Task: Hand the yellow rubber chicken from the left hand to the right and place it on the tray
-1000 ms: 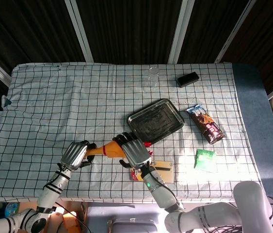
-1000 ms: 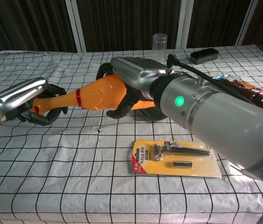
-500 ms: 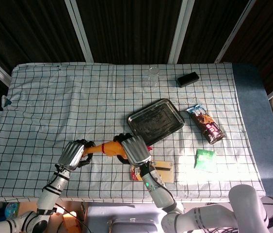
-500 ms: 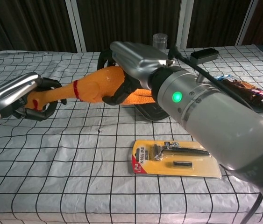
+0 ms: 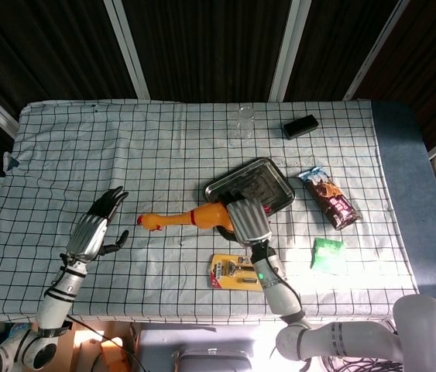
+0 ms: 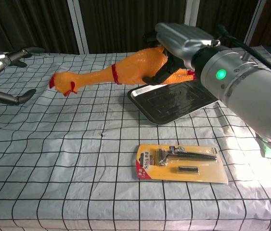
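With the left hand spread and empty, the right hand clamped the rubber chicken over the tray edge; it should be lowered gently, centred.

The worktop carries a white cloth with a black grid, dark panels with white frames stand behind it, and bright light falls on its near right corner.
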{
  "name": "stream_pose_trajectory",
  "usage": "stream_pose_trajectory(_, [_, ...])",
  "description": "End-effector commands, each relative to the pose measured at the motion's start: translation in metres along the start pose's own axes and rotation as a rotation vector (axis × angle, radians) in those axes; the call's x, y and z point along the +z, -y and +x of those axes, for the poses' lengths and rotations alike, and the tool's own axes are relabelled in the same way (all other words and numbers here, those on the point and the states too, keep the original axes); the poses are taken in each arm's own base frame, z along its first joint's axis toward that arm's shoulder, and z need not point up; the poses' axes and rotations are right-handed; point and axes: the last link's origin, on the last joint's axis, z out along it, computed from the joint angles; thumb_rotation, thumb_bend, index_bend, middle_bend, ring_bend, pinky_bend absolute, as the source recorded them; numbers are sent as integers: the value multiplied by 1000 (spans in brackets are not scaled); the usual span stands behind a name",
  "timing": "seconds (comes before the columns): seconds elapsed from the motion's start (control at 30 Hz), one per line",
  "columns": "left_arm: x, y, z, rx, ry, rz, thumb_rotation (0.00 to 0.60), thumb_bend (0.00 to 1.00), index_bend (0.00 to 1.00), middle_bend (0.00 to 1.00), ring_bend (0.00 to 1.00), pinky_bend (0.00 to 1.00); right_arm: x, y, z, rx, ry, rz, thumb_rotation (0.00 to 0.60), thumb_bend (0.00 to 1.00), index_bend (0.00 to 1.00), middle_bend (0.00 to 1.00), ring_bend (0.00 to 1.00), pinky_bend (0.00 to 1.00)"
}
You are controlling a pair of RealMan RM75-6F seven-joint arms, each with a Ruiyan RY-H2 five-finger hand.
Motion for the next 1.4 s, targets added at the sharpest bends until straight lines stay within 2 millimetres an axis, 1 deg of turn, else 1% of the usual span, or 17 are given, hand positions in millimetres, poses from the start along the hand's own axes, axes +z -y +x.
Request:
stream_pose_trajectory(0.03, [-9,17,17,-11,-29,36,600,401,0,0,0,113,13,-39,-1,-79,-61,-79,600,513,1000,879,896,961])
stream_pose_trajectory(0.13, [-17,29,24,-9,-42,66,600,402,0,0,0,103,24,-64,-13,-111,-68,-131,600,512,1000,879,886,948])
stream_pose_trajectory(0.23, [-21,39,27,-3,-39,88,600,403,0,0,0,93,34,-81,-26,-115,-53,-173,600,513,1000,879,885,944])
stream_pose_trajectory(0.5, [-23,52,29,20,-23,104,600,402,0,0,0,69,48,-99,-56,-173,-31,-200,600,513,1000,879,872,927])
stream_pose_trajectory(0.57, [-23,55,29,18,-19,109,600,403,0,0,0,67,50,-103,-65,-187,-11,-209,600,512,997,879,851,904])
stream_pose_trajectory(0.63, [-24,57,29,17,-13,113,600,402,0,0,0,63,50,-108,-72,-210,10,-220,600,510,967,877,816,863])
stream_pose_trajectory(0.7, [-24,58,28,18,-8,115,600,403,0,0,0,58,51,-111,-77,-222,23,-227,600,506,864,819,736,780])
stream_pose_trajectory(0.77, [-24,58,27,22,-1,116,600,404,0,0,0,57,51,-116,-82,-224,47,-234,600,486,711,703,619,681])
stream_pose_trajectory(0.87, [-23,60,25,27,9,121,600,403,0,0,0,57,51,-123,-84,-211,78,-234,600,422,329,431,341,456])
stream_pose_trajectory(0.9, [-23,60,25,27,10,124,600,402,0,0,0,57,52,-125,-84,-208,91,-237,600,391,174,315,225,361])
stream_pose_trajectory(0.93, [-23,61,24,27,11,126,600,402,0,0,0,57,52,-126,-84,-204,98,-238,600,358,66,212,126,277])
stream_pose_trajectory(0.97, [-23,61,24,25,13,129,600,403,0,0,0,57,53,-128,-82,-196,100,-239,600,338,24,155,76,228])
stream_pose_trajectory(1.0, [-23,62,24,24,13,130,600,403,0,0,0,57,53,-130,-80,-191,97,-239,600,312,0,86,27,165])
stream_pose_trajectory(1.07, [-23,62,24,27,17,133,600,403,0,0,0,57,53,-133,-75,-183,89,-240,600,269,0,14,0,84])
stream_pose_trajectory(1.1, [-23,62,24,30,19,133,600,403,0,0,0,57,53,-134,-73,-174,91,-240,600,246,0,1,0,57])
stream_pose_trajectory(1.2, [-24,62,25,38,22,132,600,404,0,0,0,57,51,-139,-69,-123,128,-243,600,192,0,0,0,7])
stream_pose_trajectory(1.4, [-29,58,28,67,29,124,600,405,0,0,0,57,37,-140,-41,-46,151,-201,600,159,0,0,0,0])
